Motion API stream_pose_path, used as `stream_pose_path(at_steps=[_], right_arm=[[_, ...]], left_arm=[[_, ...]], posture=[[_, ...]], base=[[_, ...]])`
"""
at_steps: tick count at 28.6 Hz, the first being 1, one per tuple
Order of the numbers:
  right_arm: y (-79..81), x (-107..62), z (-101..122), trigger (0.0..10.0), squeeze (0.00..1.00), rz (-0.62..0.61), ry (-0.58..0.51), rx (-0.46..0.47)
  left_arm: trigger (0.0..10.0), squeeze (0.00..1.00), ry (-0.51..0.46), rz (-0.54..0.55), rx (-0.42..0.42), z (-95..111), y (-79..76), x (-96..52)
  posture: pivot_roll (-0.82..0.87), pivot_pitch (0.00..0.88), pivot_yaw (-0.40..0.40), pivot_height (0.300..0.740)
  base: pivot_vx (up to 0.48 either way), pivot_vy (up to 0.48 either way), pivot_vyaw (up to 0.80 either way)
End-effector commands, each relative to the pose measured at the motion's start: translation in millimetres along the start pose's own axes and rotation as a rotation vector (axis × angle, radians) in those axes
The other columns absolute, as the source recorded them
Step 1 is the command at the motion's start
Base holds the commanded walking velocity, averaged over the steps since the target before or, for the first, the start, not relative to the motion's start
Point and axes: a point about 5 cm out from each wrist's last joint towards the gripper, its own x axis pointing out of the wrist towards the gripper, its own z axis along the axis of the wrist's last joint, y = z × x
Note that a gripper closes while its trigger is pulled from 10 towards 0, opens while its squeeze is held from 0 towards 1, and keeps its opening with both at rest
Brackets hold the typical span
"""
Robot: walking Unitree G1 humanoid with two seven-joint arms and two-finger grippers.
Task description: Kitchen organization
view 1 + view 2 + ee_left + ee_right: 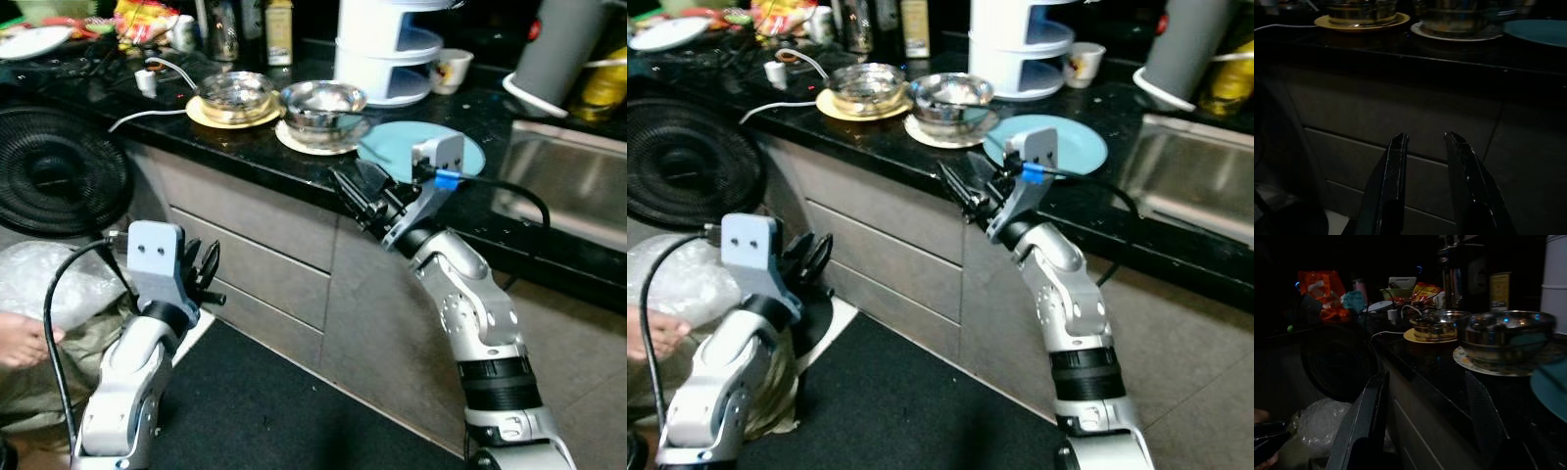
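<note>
Black counter (245, 147), 2 steel bowls (323, 103) upright; both pincers, right (355, 192) and left (201, 264), apart, empty

Dim kitchen, soft head views, very dark wrist views
Glare glints on the steel bowl (323, 101) and off the black countertop (245, 147); the right wrist view blurs the near teal plate (1552, 387), while the cabinet fronts (1400, 122) sink into murky, grainy shadow

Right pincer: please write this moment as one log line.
right pincer: open, empty, at counter edge | near steel bowl | left pincer: open, low, idle
</note>
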Motion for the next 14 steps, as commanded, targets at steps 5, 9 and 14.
stream_pose_path(at_steps=[5,9,14], right_arm=[[1.6,1.8,-0.9,10.0,0.00,0.000,0.000,-0.005],[1.3,2.0,-0.8,10.0,0.00,-0.003,0.002,-0.009],[1.2,1.4,-1.3,10.0,0.00,-0.004,0.004,-0.009]], left_arm=[[10.0,0.00,0.008,-0.022,-0.010,-0.7,0.7,-2.3],[10.0,0.00,-0.004,-0.041,-0.019,1.5,-1.9,-2.2],[10.0,0.00,-0.009,-0.043,-0.024,2.4,-2.2,-2.0]], posture=[[0.06,0.000,0.005,0.740],[0.06,0.000,0.005,0.740],[0.06,0.000,0.006,0.740]], base=[[0.000,0.000,0.00],[0.253,0.000,0.00],[0.274,0.000,0.00]])
